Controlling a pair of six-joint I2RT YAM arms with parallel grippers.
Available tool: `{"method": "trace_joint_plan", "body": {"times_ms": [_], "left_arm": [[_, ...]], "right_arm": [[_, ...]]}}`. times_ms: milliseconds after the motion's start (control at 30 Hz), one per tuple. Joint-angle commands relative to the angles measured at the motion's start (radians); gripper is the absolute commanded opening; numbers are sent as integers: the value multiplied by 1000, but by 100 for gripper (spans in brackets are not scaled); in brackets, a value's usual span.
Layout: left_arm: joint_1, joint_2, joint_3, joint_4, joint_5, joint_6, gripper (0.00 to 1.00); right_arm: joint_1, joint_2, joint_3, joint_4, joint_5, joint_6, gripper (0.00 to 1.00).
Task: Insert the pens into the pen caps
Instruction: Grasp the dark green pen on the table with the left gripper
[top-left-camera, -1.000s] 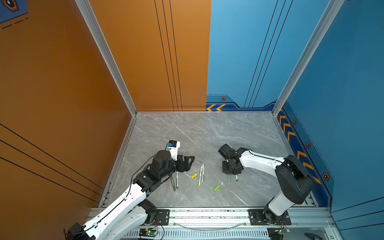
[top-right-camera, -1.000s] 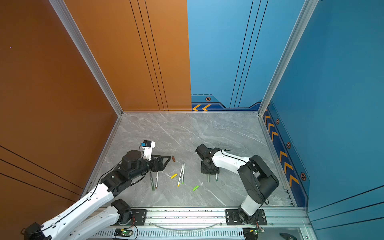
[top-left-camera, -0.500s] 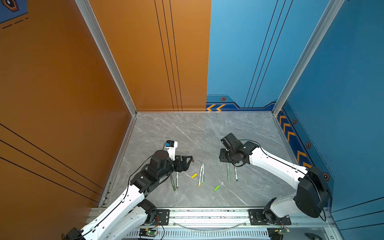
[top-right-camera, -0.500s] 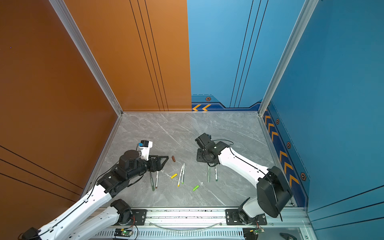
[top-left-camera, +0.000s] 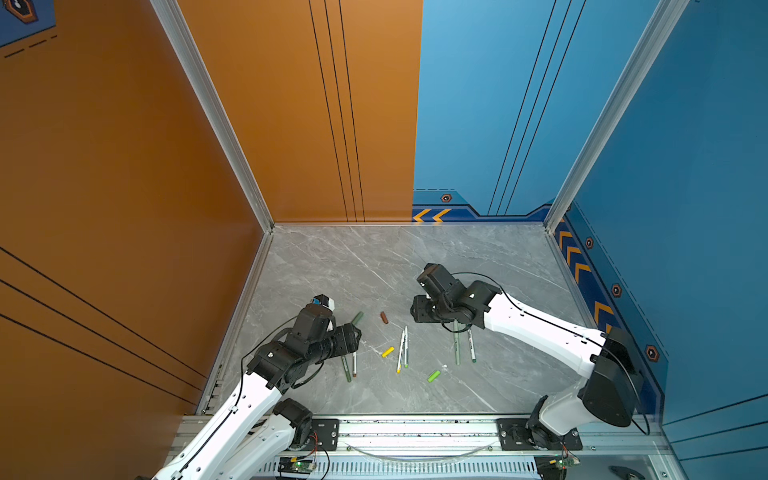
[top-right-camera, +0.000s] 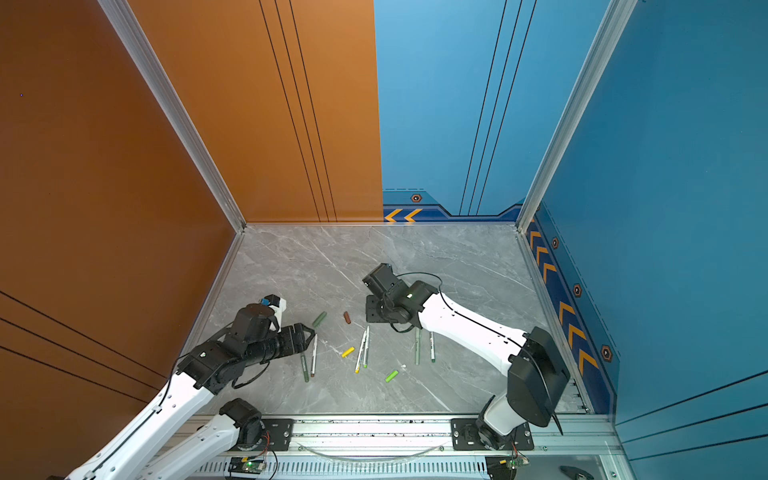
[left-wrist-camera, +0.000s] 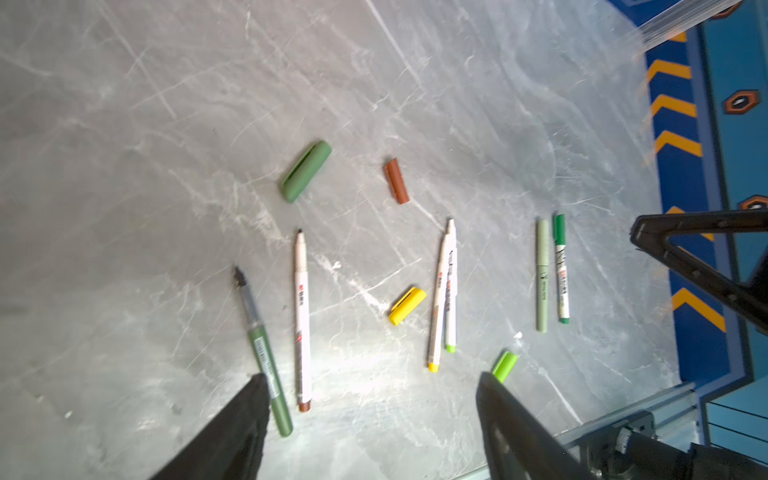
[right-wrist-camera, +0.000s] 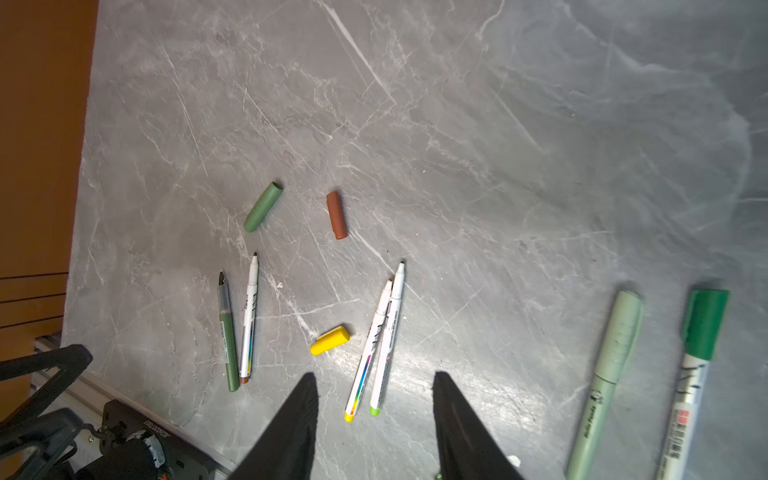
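Four uncapped pens lie on the grey floor: an olive pen (top-left-camera: 346, 368) beside a brown-ended white pen (top-left-camera: 354, 365), and a yellow-ended pen (top-left-camera: 400, 351) beside a lime-ended pen (top-left-camera: 406, 347). A pale sage pen (top-left-camera: 457, 349) and a green pen (top-left-camera: 471, 347) lie with caps on. Loose pen caps are a dark green cap (top-left-camera: 357, 318), a brown cap (top-left-camera: 384, 318), a yellow cap (top-left-camera: 387, 352) and a lime cap (top-left-camera: 433, 376). My left gripper (left-wrist-camera: 370, 378) is open above the olive pen's end. My right gripper (right-wrist-camera: 374, 376) is open and empty, over the yellow-ended pen (right-wrist-camera: 370, 349).
An orange wall (top-left-camera: 124, 208) borders the floor on the left and a blue wall (top-left-camera: 685, 249) on the right. A metal rail (top-left-camera: 415, 428) with both arm bases runs along the front edge. The floor stretches bare toward the back wall.
My right gripper has risen off the sage and green capped pens, moved back and leftward, and its jaws have widened. My left gripper's jaws have narrowed a little.
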Motion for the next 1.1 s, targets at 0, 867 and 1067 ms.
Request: {"method": "trace_joint_plan", "body": {"times_ms": [0,867,1067], "left_arm": [[12,1,-65,-120,-27,-113,70],[13,395,-138,104,-133,-149,47],[8,455,-137,124,-154,-134,40]], "right_arm": [[28,55,44,-14,-51,-25,47],[74,130,116,2,-151,-76,45],[74,111,110,2,-144,-77,45]]}}
